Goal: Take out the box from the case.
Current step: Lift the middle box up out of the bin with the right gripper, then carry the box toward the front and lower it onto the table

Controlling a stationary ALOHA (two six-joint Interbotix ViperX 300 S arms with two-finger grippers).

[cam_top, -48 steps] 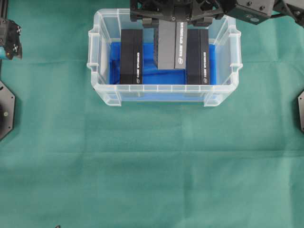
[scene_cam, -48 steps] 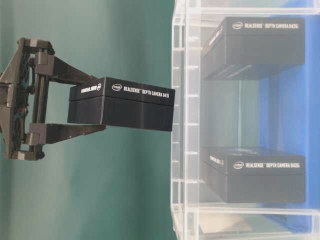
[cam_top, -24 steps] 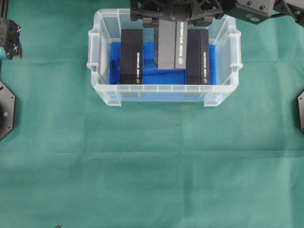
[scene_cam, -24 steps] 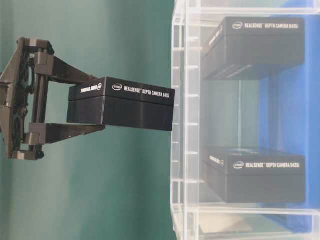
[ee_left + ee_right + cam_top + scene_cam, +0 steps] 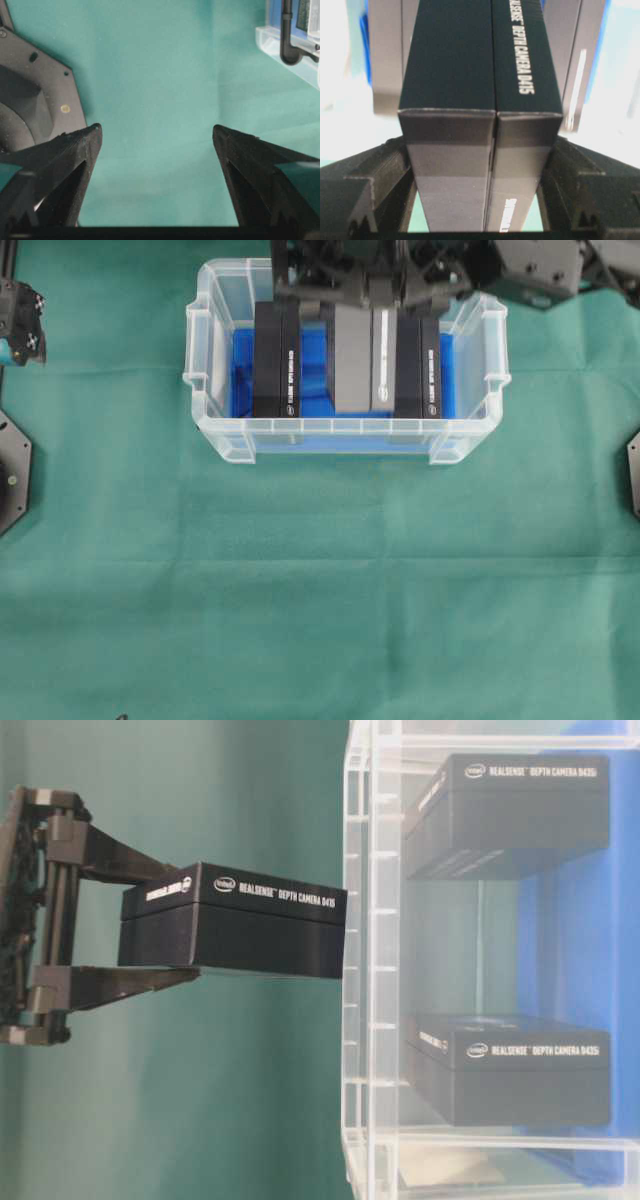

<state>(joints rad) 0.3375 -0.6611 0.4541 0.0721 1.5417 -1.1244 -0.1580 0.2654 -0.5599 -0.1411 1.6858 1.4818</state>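
The clear case (image 5: 330, 435) stands at the back middle of the green cloth, with a blue lining on its bottom. My right gripper (image 5: 365, 302) is shut on a black box (image 5: 355, 360) by its long sides, above the middle of the case. In the table-level view the box (image 5: 270, 935) hangs just above the case's rim (image 5: 365, 970), between my right gripper's (image 5: 192, 926) two fingers. The right wrist view shows the box (image 5: 475, 60) filling the gap of the right gripper (image 5: 480, 150). My left gripper (image 5: 156, 132) is open over bare cloth, far to the left (image 5: 20, 325).
Two more black boxes stay in the case, one on the left (image 5: 276, 360) and one on the right (image 5: 418, 365), close on either side of the held one. Black arm bases sit at the left edge (image 5: 10, 470) and the right edge (image 5: 633, 475).
My right gripper has shifted with the box. In the overhead view the box now reaches toward the case's front wall. In the table-level view the gripper has moved left. The left arm is still.
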